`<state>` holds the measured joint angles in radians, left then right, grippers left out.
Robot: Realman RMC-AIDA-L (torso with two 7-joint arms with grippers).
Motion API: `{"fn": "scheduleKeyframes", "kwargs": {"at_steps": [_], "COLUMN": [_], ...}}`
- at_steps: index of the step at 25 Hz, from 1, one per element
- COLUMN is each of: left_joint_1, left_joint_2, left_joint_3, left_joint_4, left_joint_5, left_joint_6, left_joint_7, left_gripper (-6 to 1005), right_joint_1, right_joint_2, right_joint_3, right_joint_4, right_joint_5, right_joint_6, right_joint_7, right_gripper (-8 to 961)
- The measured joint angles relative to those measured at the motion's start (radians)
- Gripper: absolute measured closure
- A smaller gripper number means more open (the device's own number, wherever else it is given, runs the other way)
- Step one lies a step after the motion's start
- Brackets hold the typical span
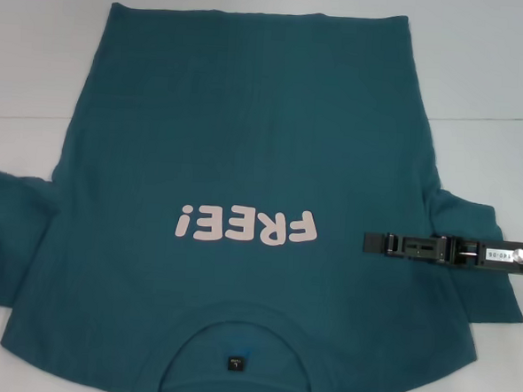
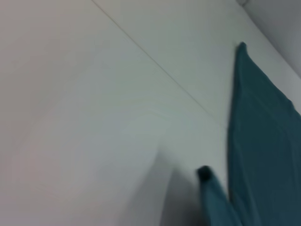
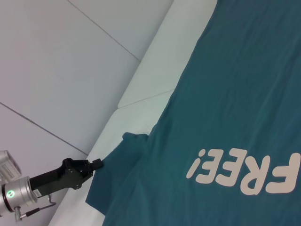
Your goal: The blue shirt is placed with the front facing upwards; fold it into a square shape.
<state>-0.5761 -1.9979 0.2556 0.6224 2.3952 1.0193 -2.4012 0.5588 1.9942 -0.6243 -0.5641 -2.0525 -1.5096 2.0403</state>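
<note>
The blue shirt [image 1: 247, 142] lies spread flat on the white table, front up. Its pale pink "FREE!" lettering [image 1: 245, 224] reads upside down and its collar with the dark neck label [image 1: 236, 364] is at the near edge. My right gripper [image 1: 371, 244] lies low over the shirt's right side, beside the right sleeve [image 1: 473, 289], pointing toward the lettering. My left gripper [image 3: 96, 164] is outside the head view; the right wrist view shows its tip at the edge of the left sleeve [image 3: 120, 165]. The left wrist view shows its dark tip [image 2: 204, 173] against teal cloth [image 2: 263, 155].
The white table [image 1: 38, 67] shows bare surface to the left, right and far side of the shirt. A seam line crosses it [image 1: 488, 119]. A grey floor with tile lines [image 3: 56, 70] lies beyond the table edge.
</note>
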Motion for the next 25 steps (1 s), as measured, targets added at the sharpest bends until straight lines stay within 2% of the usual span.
{"fn": "scheduleKeyframes", "kwargs": {"at_steps": [9, 16, 20, 25], "left_joint_1": [-0.015, -0.069, -0.089, -0.092], "left_joint_2": [0.016, 0.037, 0.041, 0.031], "left_joint_3": [0.0, 0.022, 0.065, 0.188], "left_joint_4": [0.029, 0.039, 0.076, 0.142], "left_joint_5": [0.015, 0.083, 0.114, 0.119], "left_joint_6": [-0.013, 0.016, 0.087, 0.154], "left_joint_7": [-0.008, -0.02, -0.072, -0.169], "left_gripper": [1001, 1000, 1000, 1001], "right_joint_1": [0.003, 0.004, 0.004, 0.001], "right_joint_2": [0.0, 0.001, 0.002, 0.002], "right_joint_3": [-0.004, -0.007, -0.008, -0.008], "right_joint_4": [0.003, 0.004, 0.005, 0.005], "right_joint_5": [-0.002, -0.005, -0.006, -0.007], "right_joint_6": [0.001, 0.0, 0.0, 0.006], "right_joint_7": [0.001, 0.002, 0.003, -0.001], "right_gripper": [39, 38, 38, 38]}}
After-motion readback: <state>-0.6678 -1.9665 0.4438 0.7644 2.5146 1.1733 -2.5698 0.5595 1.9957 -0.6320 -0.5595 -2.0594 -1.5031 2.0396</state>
